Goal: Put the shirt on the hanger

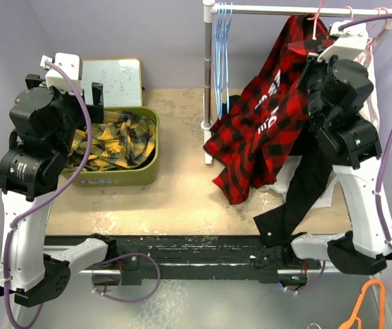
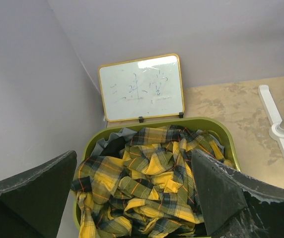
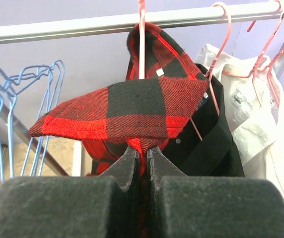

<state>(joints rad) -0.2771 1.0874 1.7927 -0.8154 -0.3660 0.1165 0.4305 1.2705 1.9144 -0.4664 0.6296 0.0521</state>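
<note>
Above the tan desk [image 1: 182,199], the shirt [image 3: 132,109] hangs on the hanger [image 3: 141,54] on the rail [image 3: 82,24]. The right gripper [image 3: 142,156] pinches its cloth tight. The left gripper [image 2: 134,173] gapes wide, holding nothing.

Shirt [image 1: 264,116] on hanger [image 3: 141,49] on rail [image 1: 285,9] at right — bin [image 1: 114,178] left, whiteboard [image 1: 114,82] behind.

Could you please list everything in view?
rail: one, white, back right
check shirt: one, red-black, hanging from rail
pink hanger: one, pink, in its collar
blue hangers: several, blue, rail's left
black shirt: one, black, beside check shirt
white garment: one, white, rail's right
bin: one, green, left on table
plaid cloth: one, yellow-green, in bin
whiteboard: one, white, behind bin
orange hanger: one, orange, off-table, near right
left gripper: above bin, jaws open
right gripper: jaws shut on check shirt
</note>
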